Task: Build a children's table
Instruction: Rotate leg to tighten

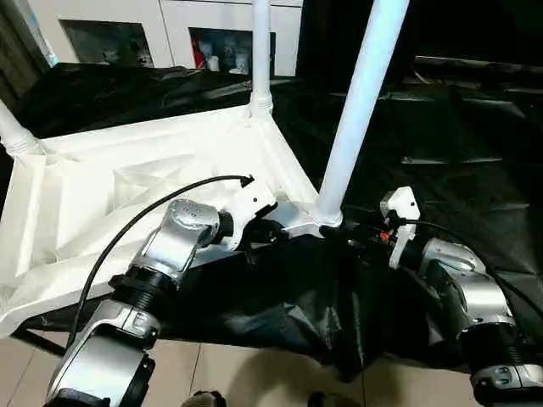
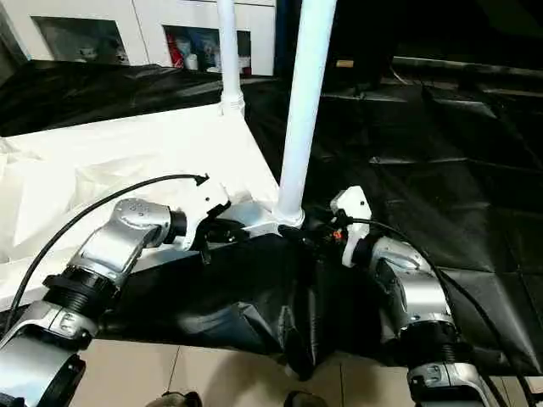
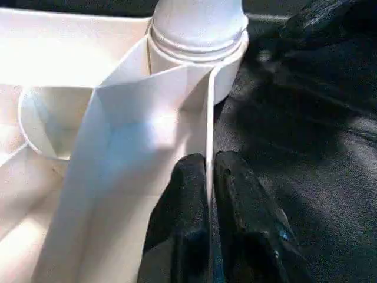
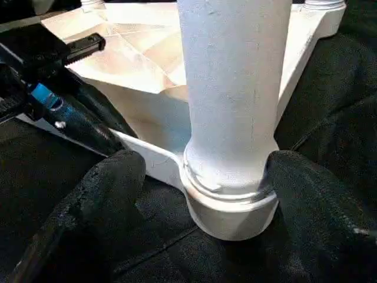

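Three legs stand in the upturned table (image 1: 127, 195), lying on black sheeting. Left hand (image 3: 207, 177) pinches the table's rim; right hand (image 4: 200, 177) gapes around the near leg (image 1: 361, 102) at its socket, at 3 o'clock. Any tug could tilt that leg loose.

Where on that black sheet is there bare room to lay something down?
Bare black plastic sheet lies beyond the right tool. It is crowded at the white plastic tabletop's near corner, where the left tool pinches its rim beside the white tubular leg.
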Available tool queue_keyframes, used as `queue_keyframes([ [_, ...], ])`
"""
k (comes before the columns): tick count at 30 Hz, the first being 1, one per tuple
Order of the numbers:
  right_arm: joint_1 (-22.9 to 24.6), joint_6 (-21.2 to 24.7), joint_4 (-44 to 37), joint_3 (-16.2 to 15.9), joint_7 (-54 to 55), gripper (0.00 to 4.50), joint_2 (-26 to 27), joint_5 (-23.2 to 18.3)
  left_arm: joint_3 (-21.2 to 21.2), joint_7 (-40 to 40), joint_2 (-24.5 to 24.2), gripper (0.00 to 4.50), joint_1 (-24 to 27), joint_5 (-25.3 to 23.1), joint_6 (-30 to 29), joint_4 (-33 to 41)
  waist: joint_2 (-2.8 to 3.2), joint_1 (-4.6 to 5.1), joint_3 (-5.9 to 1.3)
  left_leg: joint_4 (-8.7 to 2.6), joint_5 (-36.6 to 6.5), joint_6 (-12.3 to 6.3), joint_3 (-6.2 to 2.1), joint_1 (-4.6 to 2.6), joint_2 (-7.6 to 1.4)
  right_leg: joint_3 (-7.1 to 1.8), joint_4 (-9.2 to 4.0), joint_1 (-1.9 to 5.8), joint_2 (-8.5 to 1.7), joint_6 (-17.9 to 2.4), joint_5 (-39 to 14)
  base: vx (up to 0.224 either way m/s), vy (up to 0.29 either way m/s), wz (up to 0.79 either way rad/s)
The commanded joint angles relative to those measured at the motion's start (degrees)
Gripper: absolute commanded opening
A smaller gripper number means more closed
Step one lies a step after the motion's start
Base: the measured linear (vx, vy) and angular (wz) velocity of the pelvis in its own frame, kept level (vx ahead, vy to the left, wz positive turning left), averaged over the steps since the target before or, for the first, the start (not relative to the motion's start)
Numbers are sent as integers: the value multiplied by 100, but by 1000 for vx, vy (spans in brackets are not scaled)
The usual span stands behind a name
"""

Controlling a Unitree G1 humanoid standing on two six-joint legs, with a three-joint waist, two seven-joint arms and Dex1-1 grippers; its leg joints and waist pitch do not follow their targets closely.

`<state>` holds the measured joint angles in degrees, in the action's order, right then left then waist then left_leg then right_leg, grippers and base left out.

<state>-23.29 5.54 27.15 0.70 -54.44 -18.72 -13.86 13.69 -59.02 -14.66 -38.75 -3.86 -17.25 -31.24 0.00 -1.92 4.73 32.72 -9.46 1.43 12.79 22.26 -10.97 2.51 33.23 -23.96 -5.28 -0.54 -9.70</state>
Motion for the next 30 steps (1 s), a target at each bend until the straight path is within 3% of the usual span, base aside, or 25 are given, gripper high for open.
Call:
queue_keyframes([
  [1, -16, -43, -100, -104, -130, 375, -3, -19, 57, -199, 0, 10, 49, 93, 90, -49, -9, -37, -430, -283, -704, -689, -142, -135, -221, -163, -218, 334, -252, -1712, -45, 0, 0, 0],
  [5, -67, -116, -13, -127, -122, 375, -30, 45, 163, -338, -35, 3, 54, 83, 125, -207, -5, -44, -429, -275, -670, -722, -135, -136, -223, -162, -208, 334, -256, -1753, 50, 0, 0, 0],
  [12, -328, -284, 332, -263, -323, 375, -279, 290, 749, -1186, -356, 3, 250, -141, 868, -292, -26, -92, -394, -286, -891, -623, -116, -166, -238, -167, -243, 306, -249, -1686, -356, 0, 0, 0],
  [13, -358, -228, 357, -257, -382, 411, -301, 263, 799, -1282, -388, 0, 277, -151, 924, -272, -8, -120, -386, -300, -956, -591, -121, -172, -250, -168, -249, 299, -255, -1652, -481, 0, 0, 0],
  [17, -432, -155, 358, -359, -709, 434, -435, 262, 926, -1597, -494, 0, 329, -158, 1091, -220, -12, -165, -364, -320, -1171, -428, -118, -197, -268, -181, -274, 262, -259, -1558, -842, 0, 0, 0],
  [22, -359, -238, 234, -757, -1379, 434, -643, 370, 908, -1712, -550, 0, 247, -76, 1283, -315, -52, -172, -359, -332, -1324, -341, -123, -197, -265, -188, -301, 260, -275, -1475, -1122, 0, 0, 0],
  [30, -432, -237, 414, -825, -1516, 381, -595, 392, 815, -1760, -599, 0, 250, 1, 1323, -321, -86, -175, -368, -325, -1155, -399, -133, -159, -262, -188, -286, 269, -291, -1439, -1106, 0, 0, 0],
])
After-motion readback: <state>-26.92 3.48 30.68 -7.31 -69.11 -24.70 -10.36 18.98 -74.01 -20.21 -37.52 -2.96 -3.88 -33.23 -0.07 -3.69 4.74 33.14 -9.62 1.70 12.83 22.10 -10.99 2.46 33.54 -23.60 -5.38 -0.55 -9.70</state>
